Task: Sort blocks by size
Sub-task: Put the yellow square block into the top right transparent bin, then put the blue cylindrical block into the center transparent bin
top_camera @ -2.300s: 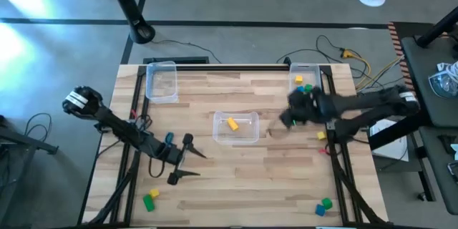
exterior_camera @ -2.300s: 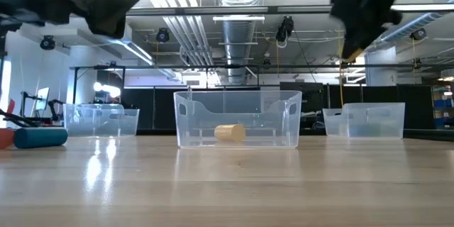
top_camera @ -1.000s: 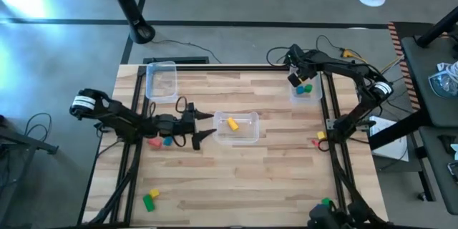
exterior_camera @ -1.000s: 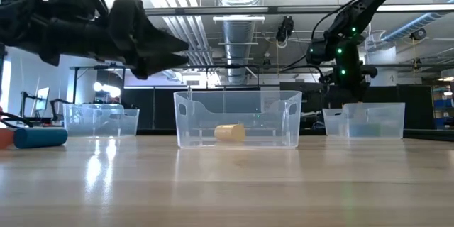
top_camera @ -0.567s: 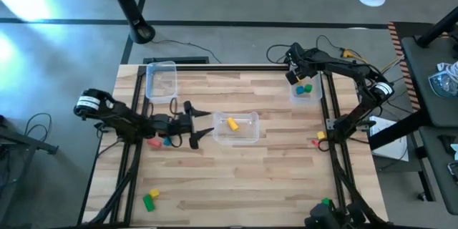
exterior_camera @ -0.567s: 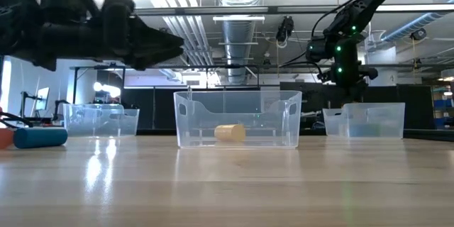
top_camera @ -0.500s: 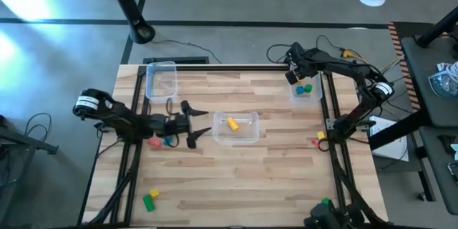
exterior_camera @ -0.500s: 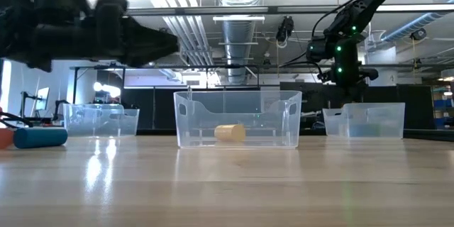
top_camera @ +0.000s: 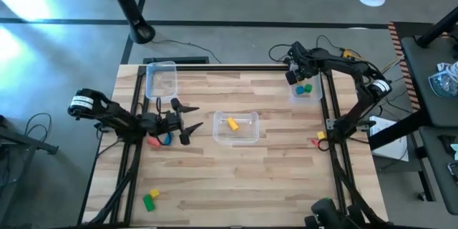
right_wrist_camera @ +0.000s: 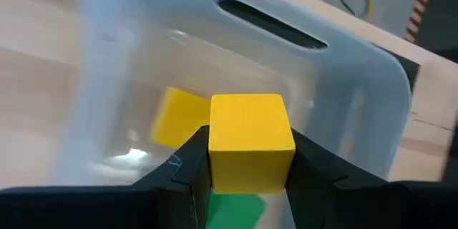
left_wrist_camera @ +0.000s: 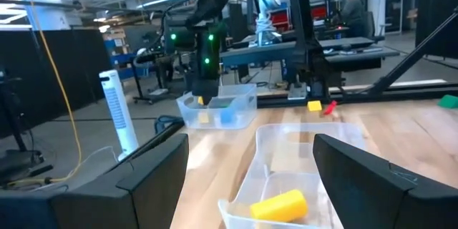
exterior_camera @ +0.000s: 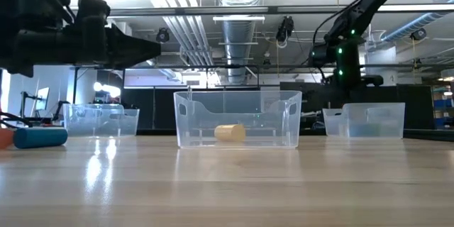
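Blocks lie scattered over my tabletop point(top_camera: 286, 179), and three clear bins stand on it. The far-right bin point(top_camera: 313, 94) matters now: my right gripper point(right_wrist_camera: 250, 159) hangs directly over its open top, fingers clenched on a yellow cube point(right_wrist_camera: 251, 142). Straight below the cube, inside that bin, I see another yellow block point(right_wrist_camera: 180, 117) and a green block point(right_wrist_camera: 236, 211), so I judge the drop needs no sideways travel, only a release. The middle bin point(top_camera: 252, 135) holds one elongated yellow block point(top_camera: 232, 123), its long axis slanted across the bin. My left gripper point(top_camera: 183, 122) waits beside that bin with fingers spread and empty, just past a pink block point(top_camera: 153, 142) and a blue block point(top_camera: 165, 140).
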Robot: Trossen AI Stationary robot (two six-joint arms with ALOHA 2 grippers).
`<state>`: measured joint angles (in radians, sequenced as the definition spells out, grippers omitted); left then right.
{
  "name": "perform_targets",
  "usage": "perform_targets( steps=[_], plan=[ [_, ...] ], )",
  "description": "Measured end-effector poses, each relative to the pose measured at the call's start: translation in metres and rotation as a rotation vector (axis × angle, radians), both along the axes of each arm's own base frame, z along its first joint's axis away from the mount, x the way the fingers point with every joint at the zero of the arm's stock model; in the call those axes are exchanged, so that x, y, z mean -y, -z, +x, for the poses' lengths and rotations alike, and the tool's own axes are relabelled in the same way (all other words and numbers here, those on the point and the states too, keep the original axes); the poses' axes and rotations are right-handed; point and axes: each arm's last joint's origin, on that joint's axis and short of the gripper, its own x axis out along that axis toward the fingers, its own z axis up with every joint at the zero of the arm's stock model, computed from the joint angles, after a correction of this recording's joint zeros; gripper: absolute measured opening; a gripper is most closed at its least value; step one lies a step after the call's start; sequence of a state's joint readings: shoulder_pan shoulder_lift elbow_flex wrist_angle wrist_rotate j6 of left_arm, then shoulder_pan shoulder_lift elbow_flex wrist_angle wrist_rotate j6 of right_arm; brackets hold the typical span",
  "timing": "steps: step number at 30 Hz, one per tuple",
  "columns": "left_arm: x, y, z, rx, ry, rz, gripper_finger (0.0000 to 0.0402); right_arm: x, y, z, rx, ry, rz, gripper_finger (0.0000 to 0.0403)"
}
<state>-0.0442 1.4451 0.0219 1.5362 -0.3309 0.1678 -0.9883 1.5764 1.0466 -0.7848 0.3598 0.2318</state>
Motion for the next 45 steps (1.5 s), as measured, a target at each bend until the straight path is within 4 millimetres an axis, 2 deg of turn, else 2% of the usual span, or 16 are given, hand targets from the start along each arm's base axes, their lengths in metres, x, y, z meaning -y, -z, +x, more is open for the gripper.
perform_targets(
  steps=[5,9,19,21,25,28,30,33,35,37,42,45],
  plan=[
    [0.0,0.001,0.0,0.001,0.003,-0.02,0.0286,0.003,0.024,-0.002,-0.148,-0.026,0.076,0.0125],
    [0.0,0.001,0.0,-0.002,0.004,-0.025,0.0286,0.007,0.029,0.002,-0.124,-0.047,0.101,0.0125],
    [0.0,-0.001,0.002,0.009,0.003,-0.019,0.0286,0.002,0.017,0.003,0.002,-0.139,0.171,0.0127],
    [0.0,-0.003,0.004,0.016,0.003,-0.019,0.0286,0.001,0.014,0.002,-0.007,-0.135,0.161,0.0152],
    [0.0,-0.003,0.004,0.017,0.004,-0.019,0.0286,-0.001,0.008,0.0,-0.038,-0.141,0.144,0.0236],
    [0.0,-0.002,0.004,0.013,0.004,-0.019,0.0286,-0.004,-0.004,0.0,-0.035,-0.154,0.109,0.0285],
    [0.0,-0.002,0.004,0.013,0.008,-0.024,0.0286,-0.006,-0.018,0.003,-0.016,-0.169,0.076,0.0304],
    [0.002,0.003,0.005,-0.041,0.072,-0.032,0.0286,-0.02,-0.045,0.013,0.041,-0.209,0.003,0.0316],
    [0.003,0.01,0.004,-0.123,0.088,-0.043,0.0285,-0.037,-0.061,0.025,0.124,-0.274,-0.052,0.0316],
    [0.001,0.013,0.002,-0.169,0.033,-0.087,0.0284,-0.06,-0.071,0.039,0.209,-0.376,-0.121,0.031],
    [0.0,0.002,0.0,-0.185,0.006,-0.215,0.0279,-0.115,-0.088,0.069,0.426,-0.614,-0.317,0.0288],
    [0.0,-0.009,0.007,-0.342,-0.028,-0.294,0.0276,-0.14,-0.096,0.08,0.529,-0.731,-0.394,0.0278]
  ],
)
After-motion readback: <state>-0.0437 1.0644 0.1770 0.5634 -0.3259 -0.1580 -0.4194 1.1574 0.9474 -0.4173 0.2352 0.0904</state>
